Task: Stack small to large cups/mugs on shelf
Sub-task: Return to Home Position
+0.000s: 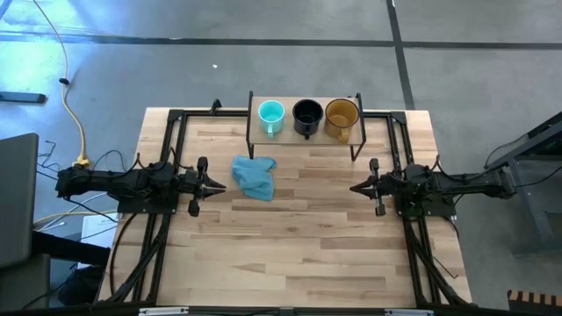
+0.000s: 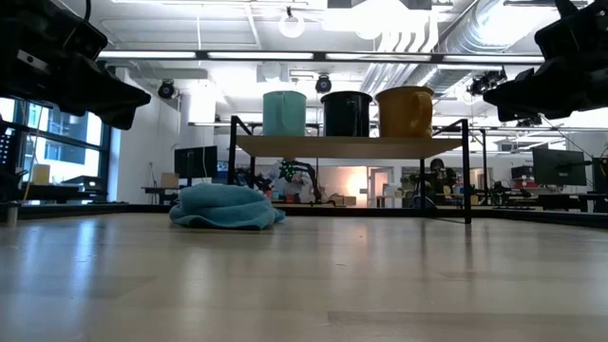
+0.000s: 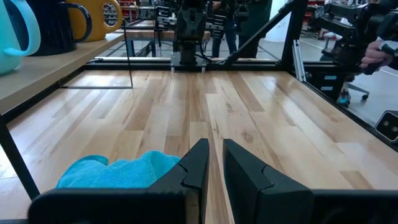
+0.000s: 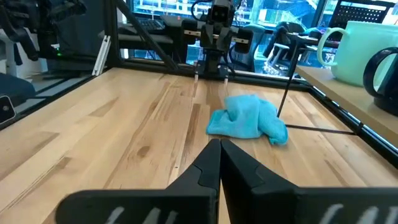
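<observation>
Three mugs stand upright in a row on the shelf [image 1: 303,140] at the table's far edge: a turquoise mug [image 1: 270,114] on the left, a black mug [image 1: 306,114] in the middle and an amber-brown mug [image 1: 342,116] on the right. The low view shows the same row: turquoise mug [image 2: 284,112], black mug [image 2: 347,113], amber mug [image 2: 406,111]. My left gripper [image 1: 217,186] hangs above the table's left side, fingers nearly together with a narrow gap [image 3: 216,163]. My right gripper [image 1: 355,187] hangs above the right side, shut [image 4: 220,152]. Neither touches anything.
A crumpled blue-teal cloth [image 1: 254,175] lies on the tabletop in front of the shelf's left end, close to my left gripper. The shelf's thin black legs [image 1: 356,145] stand on the table. Bare wood stretches between the two grippers and toward the near edge.
</observation>
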